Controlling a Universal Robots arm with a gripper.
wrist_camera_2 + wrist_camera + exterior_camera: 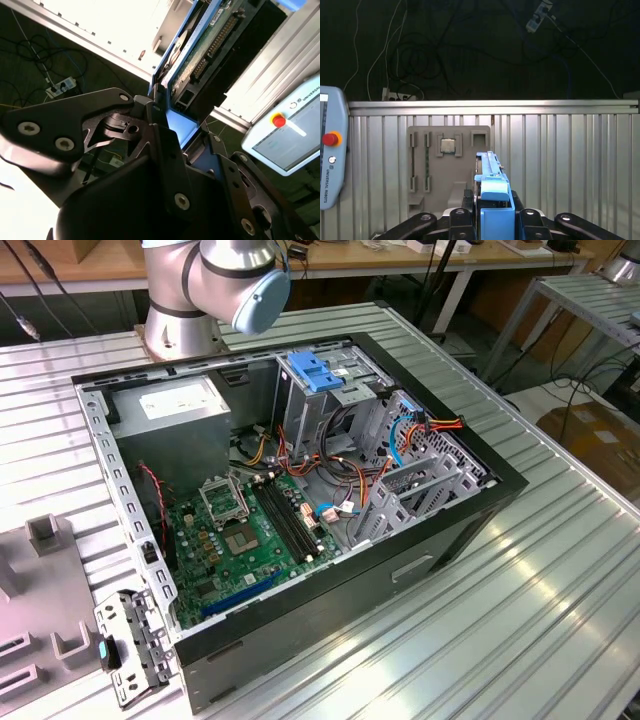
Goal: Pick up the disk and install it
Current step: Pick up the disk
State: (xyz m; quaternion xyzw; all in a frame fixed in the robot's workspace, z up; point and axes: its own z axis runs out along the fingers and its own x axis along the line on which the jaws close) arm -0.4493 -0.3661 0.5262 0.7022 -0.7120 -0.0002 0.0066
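In both wrist views my gripper (493,216) is shut on the disk (490,172), and its black fingers (461,218) press on either side of the bright blue rail. In the first wrist view the disk stands edge-on, sticking out from the jaws above the ribbed metal table (570,160). The second wrist view shows the disk (212,42) from its circuit-board side, with the blue rail (167,75) running down into my gripper (172,127). The open computer case (470,510) lies on the table in the exterior view, with its drive cage (330,390) at the back.
A paler blue slotted bracket (315,370) sits on top of the drive cage. Cables cross the case above the motherboard (245,535). A grey fixture block (449,165) holding a chip lies beyond the disk. A teach pendant (330,150) rests beside it. The arm's base (185,320) stands behind the case.
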